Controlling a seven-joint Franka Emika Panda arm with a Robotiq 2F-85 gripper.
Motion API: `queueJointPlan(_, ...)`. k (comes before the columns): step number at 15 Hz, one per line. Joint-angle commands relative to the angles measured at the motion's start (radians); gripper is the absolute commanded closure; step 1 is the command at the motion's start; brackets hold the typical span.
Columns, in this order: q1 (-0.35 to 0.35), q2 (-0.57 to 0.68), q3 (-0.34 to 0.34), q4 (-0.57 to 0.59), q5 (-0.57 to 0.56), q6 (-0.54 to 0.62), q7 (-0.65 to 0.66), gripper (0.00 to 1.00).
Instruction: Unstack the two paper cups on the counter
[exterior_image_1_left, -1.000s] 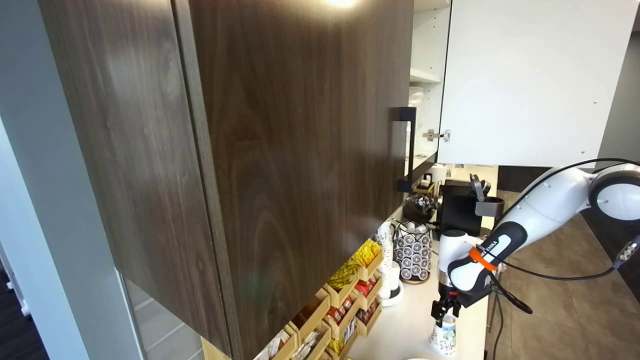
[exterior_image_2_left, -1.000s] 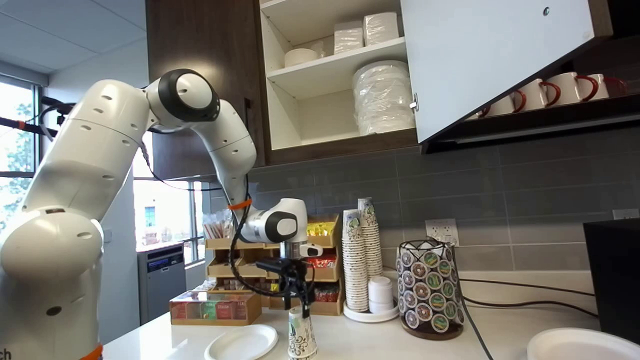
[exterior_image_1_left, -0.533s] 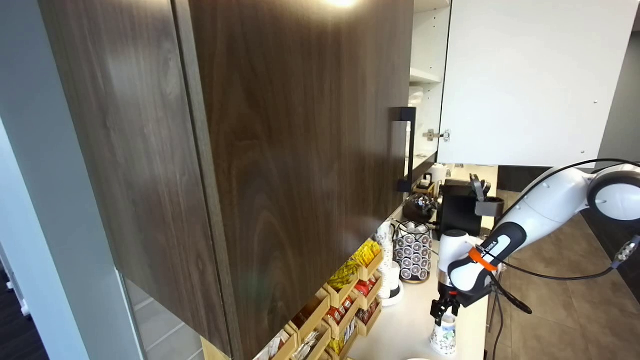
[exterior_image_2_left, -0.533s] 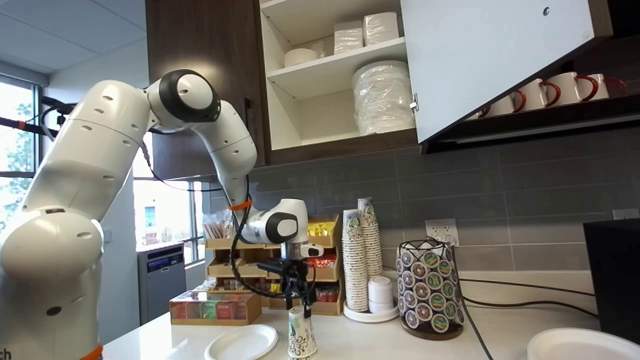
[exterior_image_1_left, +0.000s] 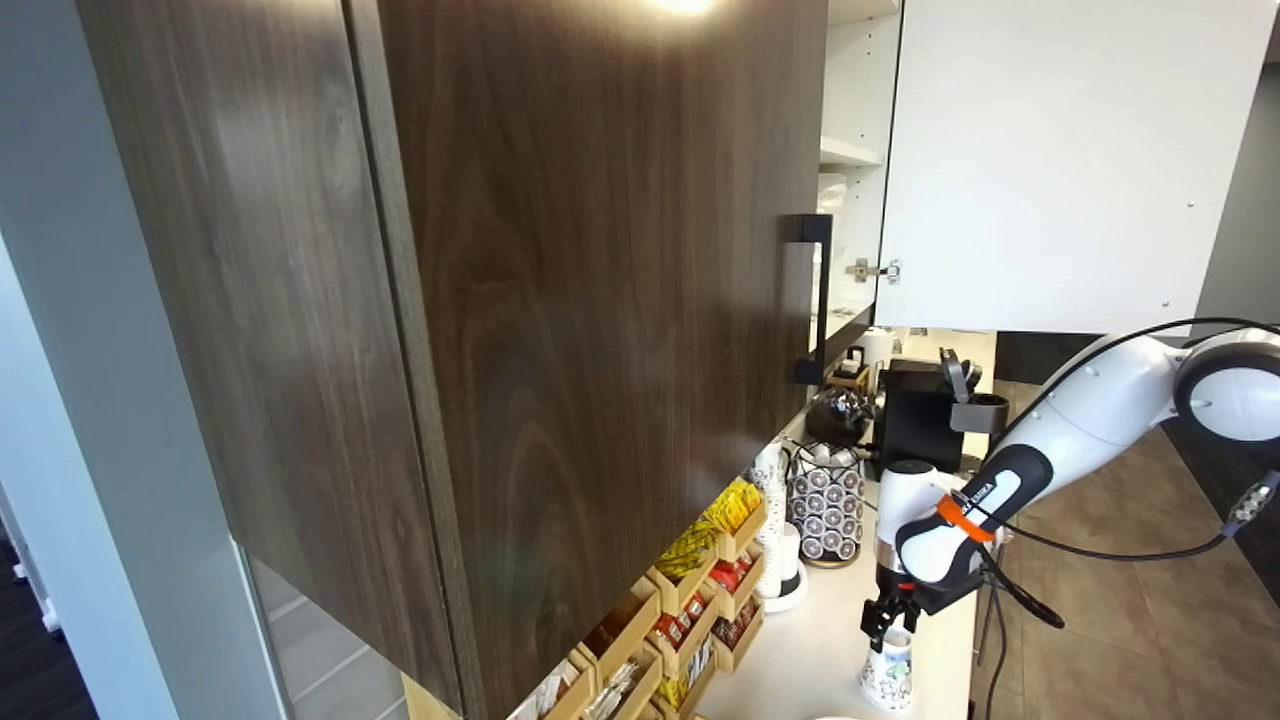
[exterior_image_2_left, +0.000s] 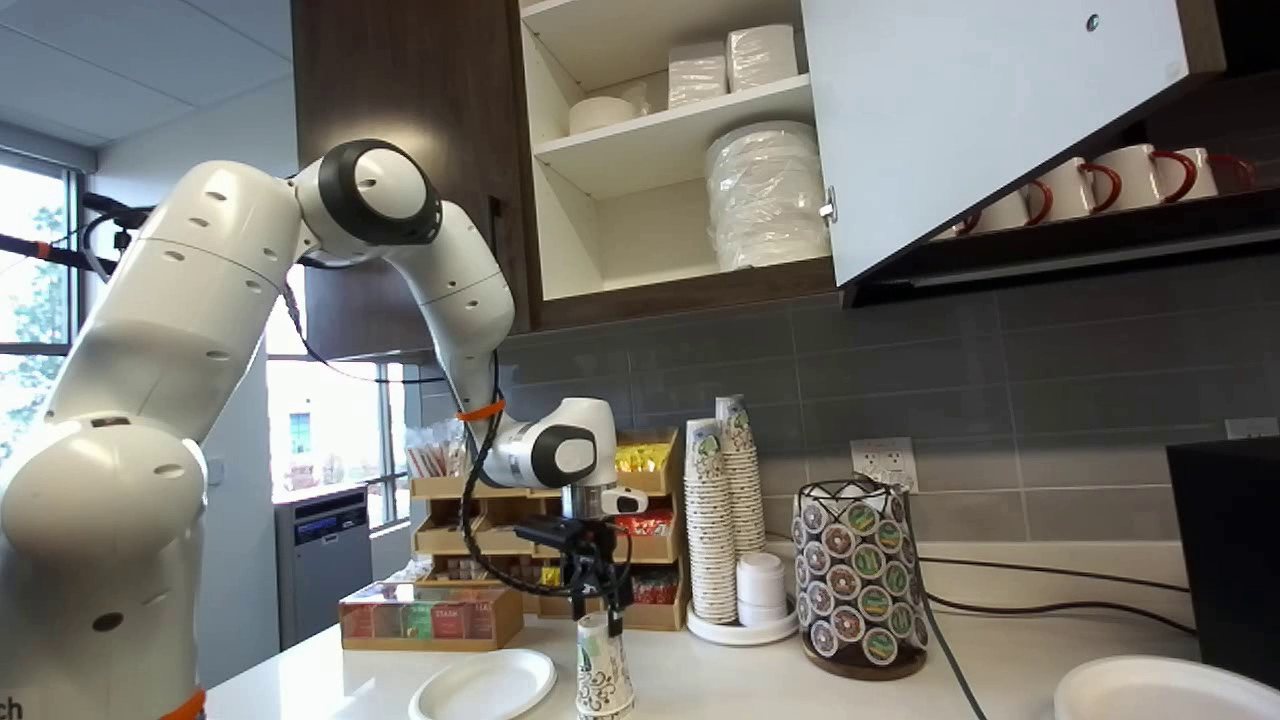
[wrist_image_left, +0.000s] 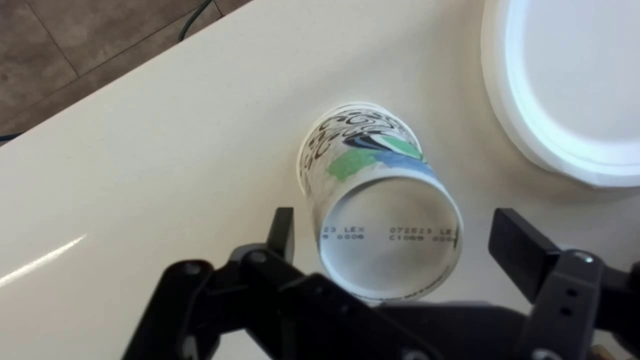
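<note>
A stack of nested paper cups (exterior_image_2_left: 603, 672) stands upside down on the white counter (exterior_image_2_left: 680, 690), printed with dark swirls and green and blue leaf shapes. It also shows in an exterior view (exterior_image_1_left: 888, 680) and in the wrist view (wrist_image_left: 367, 150), where a doubled rim shows at its base. The exact number of nested cups is hard to tell. My gripper (exterior_image_2_left: 597, 614) points down at the top of the stack; it also shows in an exterior view (exterior_image_1_left: 880, 640). In the wrist view the gripper (wrist_image_left: 392, 235) is open, one finger on each side of the upturned base, with gaps on both sides.
A white plate (exterior_image_2_left: 485, 688) lies beside the stack. Behind are tall stacks of cups (exterior_image_2_left: 708, 530), small white tubs (exterior_image_2_left: 762, 590) on a round tray, a coffee pod holder (exterior_image_2_left: 860, 590), a snack rack (exterior_image_2_left: 640, 455) and a tea box (exterior_image_2_left: 430, 615). A cabinet door (exterior_image_2_left: 1000, 100) hangs open above.
</note>
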Motion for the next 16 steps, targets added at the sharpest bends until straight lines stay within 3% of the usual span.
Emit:
queueJointPlan(1,0.008,0.011,-0.008,0.004,0.012,0.019,-0.005,0.00)
queueJointPlan(6,0.006,0.008,-0.005,0.005,0.017,0.020,-0.008,0.07)
queueJointPlan(8,0.006,0.006,-0.005,0.005,0.017,0.020,-0.007,0.16)
queueJointPlan(10,0.005,0.005,-0.005,0.006,0.018,0.021,-0.008,0.35)
queueJointPlan(12,0.005,0.004,-0.004,0.007,0.019,0.021,-0.009,0.45)
queueJointPlan(13,0.005,0.003,-0.005,0.007,0.019,0.021,-0.008,0.42)
queueJointPlan(16,0.004,-0.002,-0.004,0.006,0.020,0.018,-0.009,0.44)
